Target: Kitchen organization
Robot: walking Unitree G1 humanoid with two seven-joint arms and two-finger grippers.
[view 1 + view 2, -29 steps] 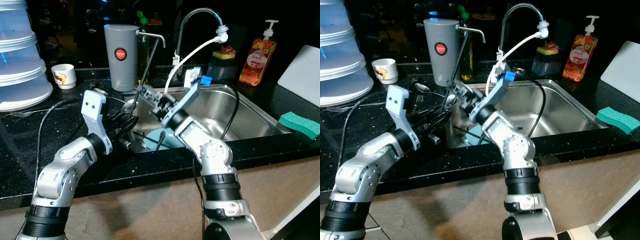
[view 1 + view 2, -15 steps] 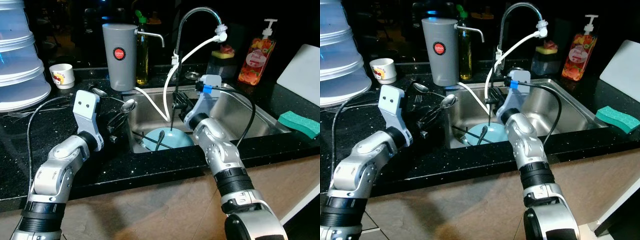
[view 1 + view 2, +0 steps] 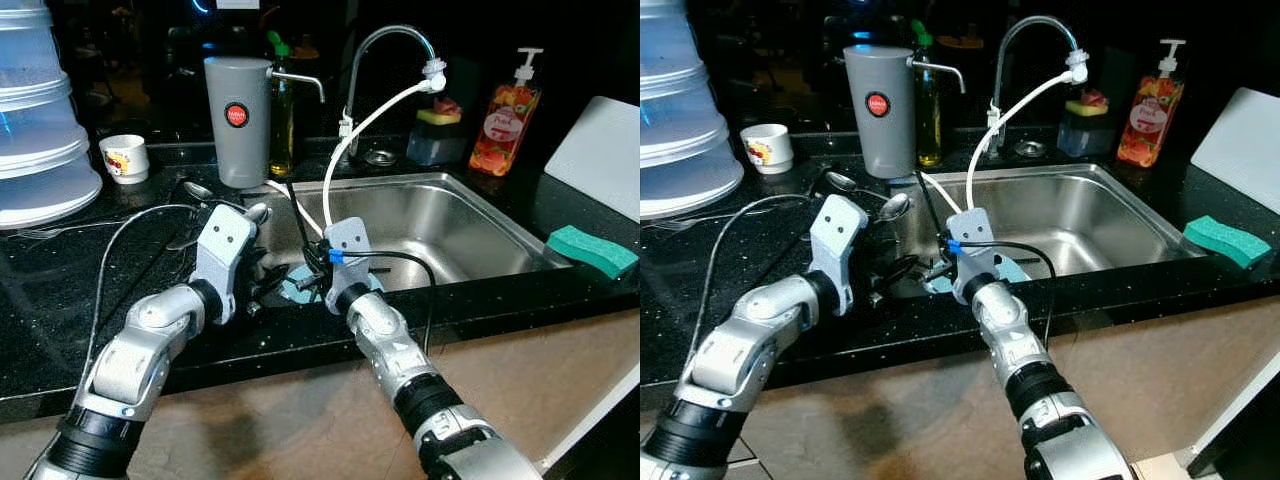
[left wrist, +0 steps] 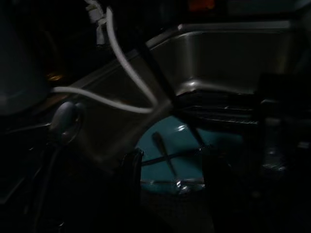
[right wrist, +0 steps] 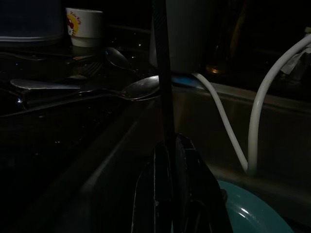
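Right pincer (image 5: 167, 160) is clenched on a thin black utensil (image 5: 162, 73), held upright over the teal plate (image 4: 184, 145) at the sink's (image 3: 470, 215) 9 o'clock corner. Left pincer (image 3: 262, 290) hangs just beside; finger state cannot be told. Risk: narrow grip may let the utensil pivot and snag the white hose (image 3: 345, 150).

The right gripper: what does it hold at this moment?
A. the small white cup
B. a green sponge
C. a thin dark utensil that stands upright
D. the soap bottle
C: in the right wrist view the fingers of the right gripper are closed on a thin dark utensil that rises straight up from them, above the teal plate in the sink.
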